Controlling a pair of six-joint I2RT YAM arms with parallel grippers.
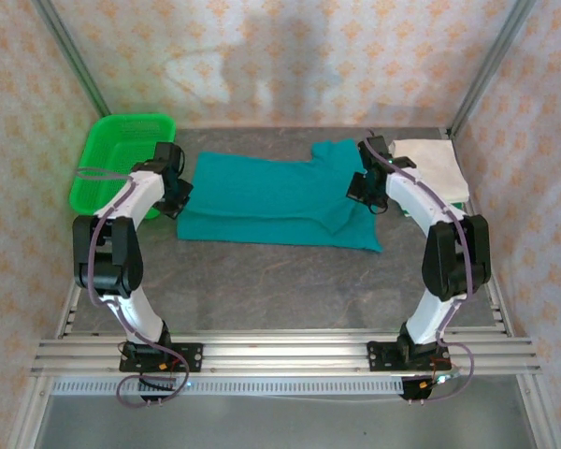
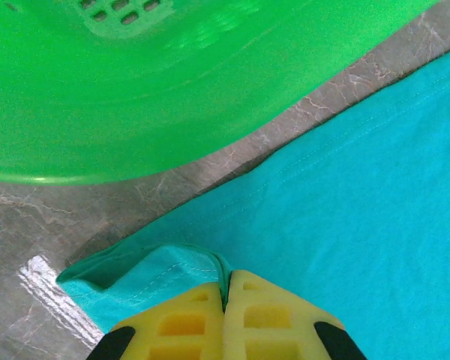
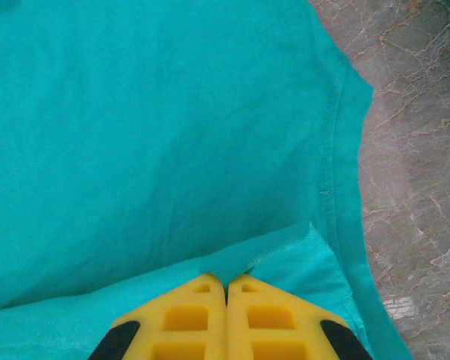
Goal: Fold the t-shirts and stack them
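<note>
Left gripper (image 2: 226,281) is pressed together on the shirt (image 1: 262,196) at its left edge. We see a small hem fold rising into the seam between the jaws. Right gripper (image 3: 226,279) is the same, pinched on a ridge of cloth at the shirt's right end. The shirt lies flat across the back-middle of the table (image 1: 290,290) and looks partly folded lengthwise. The basket (image 1: 122,119) is just beside its left end, and the white stack (image 1: 435,164) is just beside its right end in the back right corner.

Risks as we judge them:
- Both bites are shallow, with only a thin lip of cloth in the tips. A fast lift or the arms pulling apart could slip one end out, and the fold goes crooked.
- We can't tell how many layers each pinch has. If it's the top layer only, the lower one is left on the table and the shirt opens instead of folding.
- Left gripper sits close to the basket wall. A swing outward or back could knock or drag the basket.
- Right arm is close to the white stack. A sweep that way, or trailing cloth, could shift or muss it.
- An uneven lift would skew the shirt. Cloth near the right gripper looks bunched and could get trapped inside the fold.
- Dragging low across the table may roll the hem under.
</note>
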